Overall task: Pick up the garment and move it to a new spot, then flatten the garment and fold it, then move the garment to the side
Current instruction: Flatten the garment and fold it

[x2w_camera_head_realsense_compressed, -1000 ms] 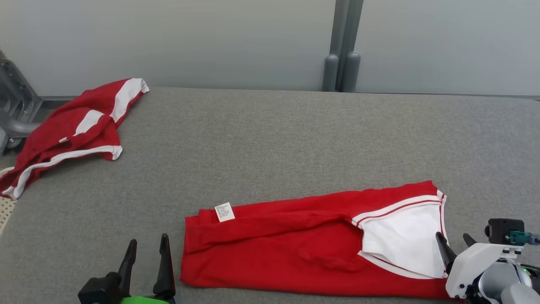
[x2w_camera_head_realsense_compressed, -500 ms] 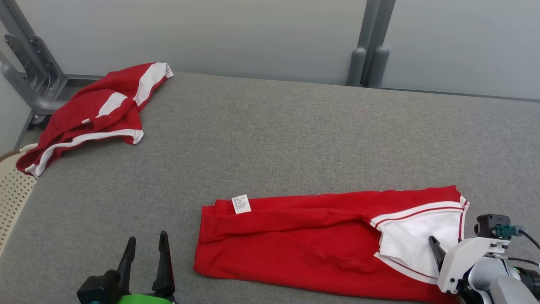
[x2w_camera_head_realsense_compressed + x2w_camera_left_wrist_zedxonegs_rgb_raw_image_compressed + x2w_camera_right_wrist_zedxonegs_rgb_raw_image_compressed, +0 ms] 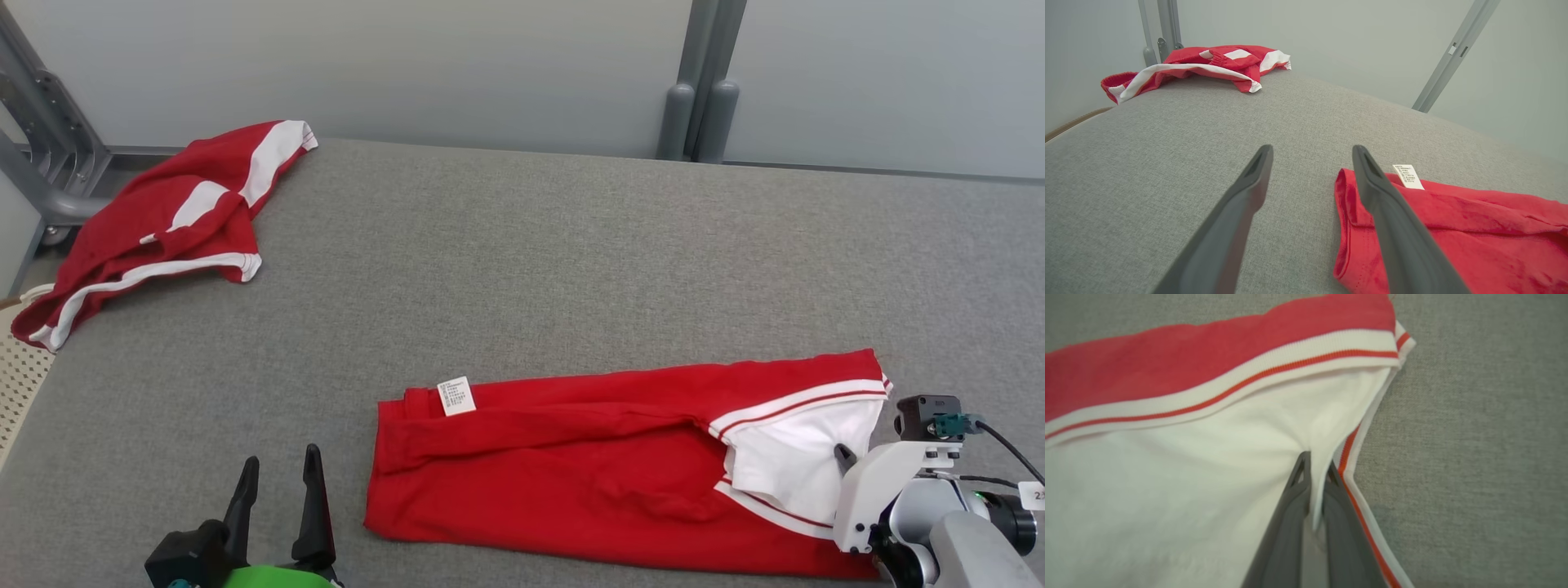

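The garment (image 3: 571, 474) is red with a white panel and striped trim, lying folded in a long band near the front of the grey table (image 3: 531, 269). Its white label (image 3: 456, 396) sits at the left end. My right gripper (image 3: 845, 456) is at the garment's right end. In the right wrist view, this gripper (image 3: 1314, 461) is shut on a pinch of the white fabric (image 3: 1167, 457) beside the striped edge. My left gripper (image 3: 280, 461) stands open just left of the garment. Its open fingers (image 3: 1312, 151) hold nothing, and the right one overlaps the red hem (image 3: 1453, 228).
A second red and white garment (image 3: 163, 229) lies crumpled at the table's far left corner, also seen as a heap (image 3: 1208, 65). A grey metal frame (image 3: 41, 163) stands beyond it, a grey post (image 3: 698, 106) at the back wall. A beige perforated surface (image 3: 16, 384) borders the left edge.
My right gripper's fingers have closed on the white fabric at the garment's right end. The head camera has shifted. The left gripper has stayed open in place.
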Robot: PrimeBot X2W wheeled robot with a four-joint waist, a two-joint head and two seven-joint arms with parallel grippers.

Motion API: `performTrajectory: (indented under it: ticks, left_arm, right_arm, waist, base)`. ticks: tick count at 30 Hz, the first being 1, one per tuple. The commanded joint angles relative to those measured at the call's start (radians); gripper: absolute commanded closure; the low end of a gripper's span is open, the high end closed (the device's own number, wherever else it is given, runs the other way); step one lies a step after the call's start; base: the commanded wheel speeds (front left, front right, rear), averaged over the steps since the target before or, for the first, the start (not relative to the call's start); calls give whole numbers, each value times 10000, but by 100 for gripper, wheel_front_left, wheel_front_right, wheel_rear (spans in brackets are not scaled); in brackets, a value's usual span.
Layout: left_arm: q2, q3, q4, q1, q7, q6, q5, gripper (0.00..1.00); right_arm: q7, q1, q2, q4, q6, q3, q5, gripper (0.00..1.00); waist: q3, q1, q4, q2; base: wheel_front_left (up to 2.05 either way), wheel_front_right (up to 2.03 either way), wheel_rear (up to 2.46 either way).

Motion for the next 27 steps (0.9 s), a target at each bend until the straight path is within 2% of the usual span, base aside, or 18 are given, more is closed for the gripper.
performTrajectory:
  ticks: [1, 7, 17, 22, 27]
  left_arm:
    - [-16, 61, 5, -83, -27, -50, 43, 0]
    - [-68, 110, -5, -33, -29, -64, 121, 0]
    - [-146, 93, -33, -65, -29, -111, 206, 0]
    - [-184, 47, 33, -133, -29, -139, 257, 0]
    - [-214, 3, 125, -193, -29, -198, 274, 0]
  right_arm:
    - [2, 73, -39, 114, -20, -44, -7, 100]
    - [-243, 75, -353, -579, -20, -363, 321, 100]
    - [8, 298, -1210, -1789, -19, -1290, 655, 100]
    - [200, 329, -1018, -2597, -19, -1654, 886, 100]
    - [336, 589, -700, -3424, -17, -1582, 1023, 100]
  waist:
    - [-30, 0, -109, 48]
    - [-98, 0, -572, 48]
    - [-118, 0, -1314, 48]
    - [-121, 0, -1574, 48]
    - [-176, 0, -1655, 48]
  base:
    - [0, 0, 0]
    - [0, 0, 0]
    - [0, 0, 0]
    - [0, 0, 0]
    - [0, 0, 0]
